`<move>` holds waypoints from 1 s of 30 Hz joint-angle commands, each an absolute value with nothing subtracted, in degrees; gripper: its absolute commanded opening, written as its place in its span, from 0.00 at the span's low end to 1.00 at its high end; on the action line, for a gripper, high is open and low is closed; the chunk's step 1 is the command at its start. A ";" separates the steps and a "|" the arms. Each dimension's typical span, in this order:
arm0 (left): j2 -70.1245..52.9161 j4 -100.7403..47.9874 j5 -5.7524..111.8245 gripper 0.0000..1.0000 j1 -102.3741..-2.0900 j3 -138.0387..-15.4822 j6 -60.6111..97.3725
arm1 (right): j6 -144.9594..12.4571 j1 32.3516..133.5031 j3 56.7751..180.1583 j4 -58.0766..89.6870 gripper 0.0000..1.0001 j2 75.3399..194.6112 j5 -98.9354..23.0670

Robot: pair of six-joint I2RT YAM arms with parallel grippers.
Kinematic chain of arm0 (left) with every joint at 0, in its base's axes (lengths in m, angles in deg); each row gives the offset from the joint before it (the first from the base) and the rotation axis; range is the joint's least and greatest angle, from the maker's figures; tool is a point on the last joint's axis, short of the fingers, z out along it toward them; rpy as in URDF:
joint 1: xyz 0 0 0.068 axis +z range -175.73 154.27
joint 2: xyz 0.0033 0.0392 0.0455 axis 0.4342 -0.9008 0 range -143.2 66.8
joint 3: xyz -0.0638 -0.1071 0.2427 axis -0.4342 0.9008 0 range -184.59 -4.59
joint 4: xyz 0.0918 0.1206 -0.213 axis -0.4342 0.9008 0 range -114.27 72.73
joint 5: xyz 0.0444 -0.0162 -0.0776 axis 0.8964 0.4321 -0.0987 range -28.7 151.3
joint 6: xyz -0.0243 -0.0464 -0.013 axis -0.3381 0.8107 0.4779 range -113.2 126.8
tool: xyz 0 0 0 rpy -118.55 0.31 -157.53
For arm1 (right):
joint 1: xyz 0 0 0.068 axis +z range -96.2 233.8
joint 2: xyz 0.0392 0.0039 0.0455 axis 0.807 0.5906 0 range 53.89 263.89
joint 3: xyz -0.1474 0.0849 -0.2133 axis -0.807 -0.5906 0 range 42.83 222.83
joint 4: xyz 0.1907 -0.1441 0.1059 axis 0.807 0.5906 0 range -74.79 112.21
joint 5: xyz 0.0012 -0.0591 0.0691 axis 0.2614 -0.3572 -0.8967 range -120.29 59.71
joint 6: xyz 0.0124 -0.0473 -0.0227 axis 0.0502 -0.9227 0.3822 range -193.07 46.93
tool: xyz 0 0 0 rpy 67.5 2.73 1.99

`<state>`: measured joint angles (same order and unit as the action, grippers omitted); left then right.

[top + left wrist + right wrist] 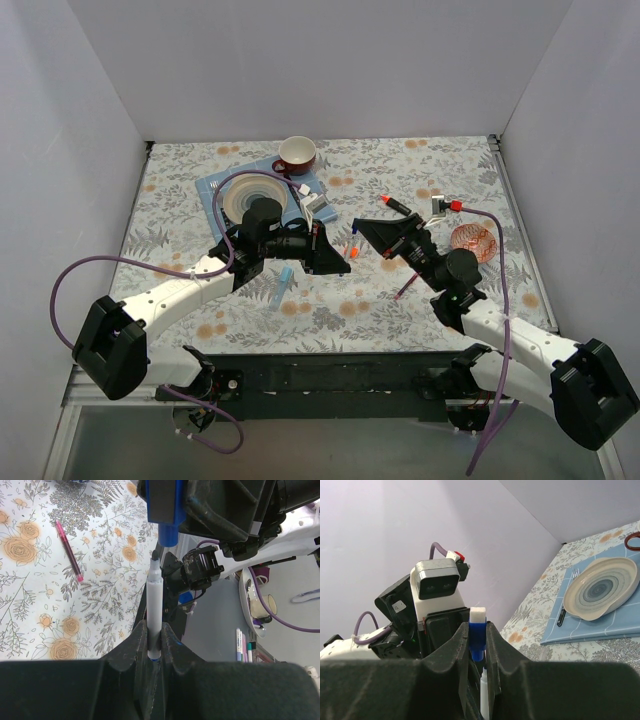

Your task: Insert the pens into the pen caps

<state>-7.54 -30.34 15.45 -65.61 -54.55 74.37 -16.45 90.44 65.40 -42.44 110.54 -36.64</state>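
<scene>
Left gripper [155, 632] clenched on white-and-blue pen [154, 600], tip just beside dark blue cap [165, 510] clamped in right gripper [477, 627]; maroon pen [69, 551] flat on table [30, 605].

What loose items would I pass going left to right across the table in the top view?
light-blue marker → orange cap → black highlighter → pink netted ball

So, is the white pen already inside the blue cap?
Out: in the left wrist view the tip of the white pen sits just outside the blue cap, at its mouth.
</scene>
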 commanded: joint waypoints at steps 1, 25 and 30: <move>-5.36 -31.30 15.59 0.00 -65.72 -54.07 73.95 | -16.64 90.80 64.81 -47.19 0.01 110.85 -36.36; -4.92 -31.57 16.65 0.00 -65.72 -53.81 74.04 | -16.82 91.86 63.75 -45.80 0.01 110.93 -36.18; -4.57 -31.66 17.26 0.00 -65.81 -53.55 73.95 | -17.08 92.21 62.35 -46.40 0.01 110.59 -35.22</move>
<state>-7.52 -30.53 16.46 -65.61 -53.82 74.37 -16.31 91.76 63.48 -43.27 110.95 -36.60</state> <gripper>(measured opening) 0.099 0.226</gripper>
